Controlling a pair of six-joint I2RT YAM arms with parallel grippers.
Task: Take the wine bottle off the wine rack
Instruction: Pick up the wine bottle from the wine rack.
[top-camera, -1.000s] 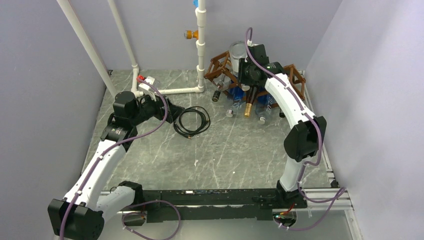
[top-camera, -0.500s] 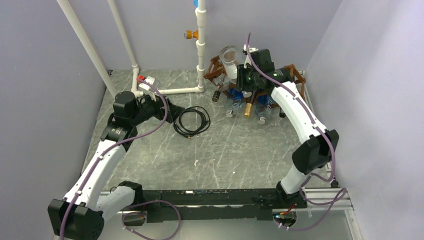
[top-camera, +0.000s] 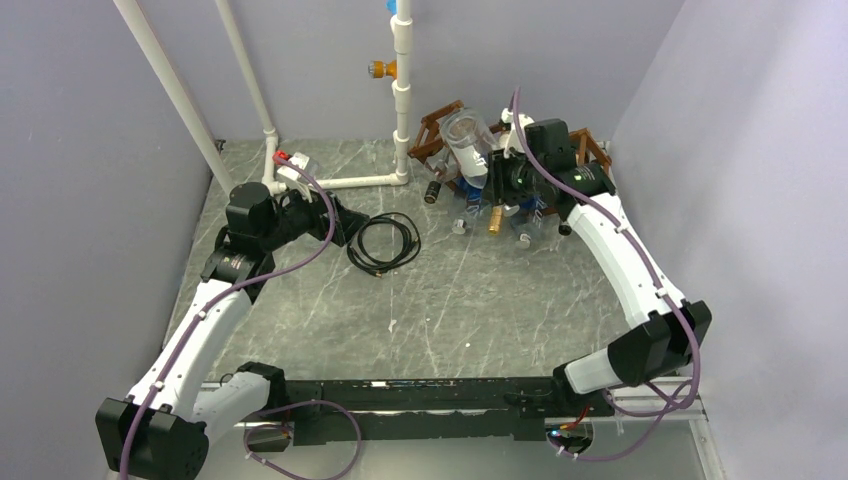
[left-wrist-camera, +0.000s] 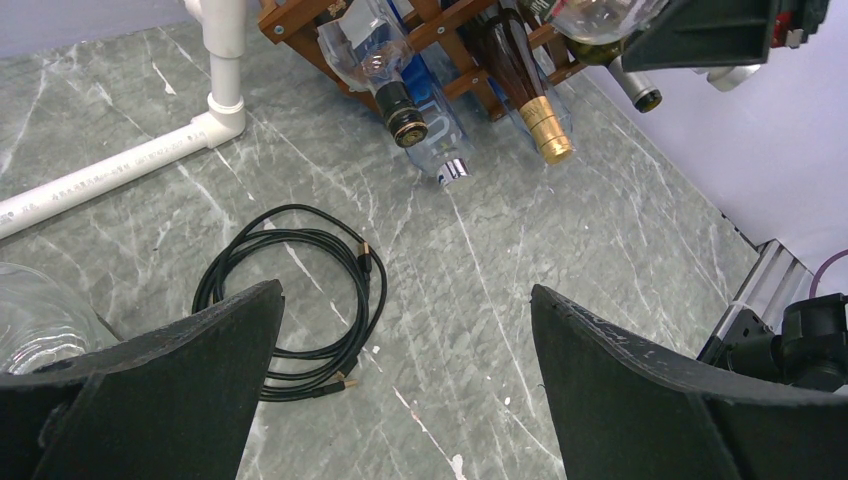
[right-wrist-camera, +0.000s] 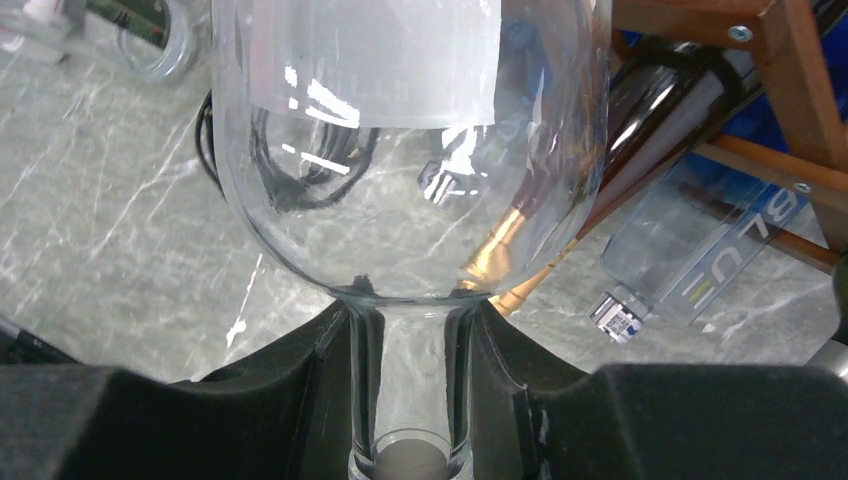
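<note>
Idling well left of the wine rack: left gripper, jaws spread. Right gripper pinched the neck of the clear wine bottle. The bottle had tipped leftward from a moment before and hung above the rack's front; judged lifted free, not yet set down.

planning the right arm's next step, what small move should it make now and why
Probably draw the clear bottle a little toward the table's middle, away from the wine rack. The right gripper is shut on its neck and the body looks lifted out of the cells, but it hangs close above the other bottles.
</note>
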